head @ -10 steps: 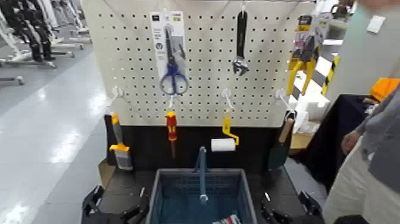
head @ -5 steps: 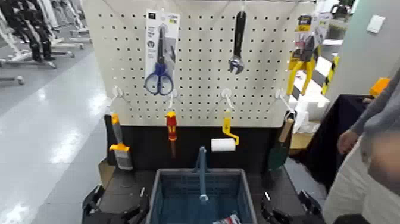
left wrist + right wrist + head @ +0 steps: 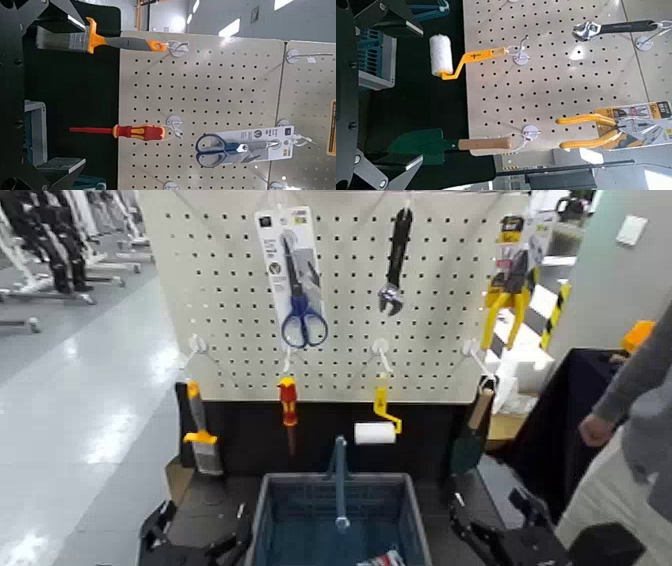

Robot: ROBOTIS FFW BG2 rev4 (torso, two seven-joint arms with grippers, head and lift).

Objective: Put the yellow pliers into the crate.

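The yellow pliers hang on their printed card at the pegboard's top right corner; they also show in the right wrist view. The blue-grey crate with its blue handle bar stands low in front of the board, between my arms. My left gripper sits low at the crate's left side, open and empty. My right gripper sits low at the crate's right side, open and empty, far below the pliers. In the wrist views each gripper faces the board.
The pegboard also holds carded blue scissors, a black wrench, a yellow-and-grey brush, a red screwdriver, a yellow-handled paint roller and a green trowel. A person stands at the right.
My right gripper has risen higher into view beside the crate. The scissors card and the wrench swing on their hooks. The person has shifted to the right.
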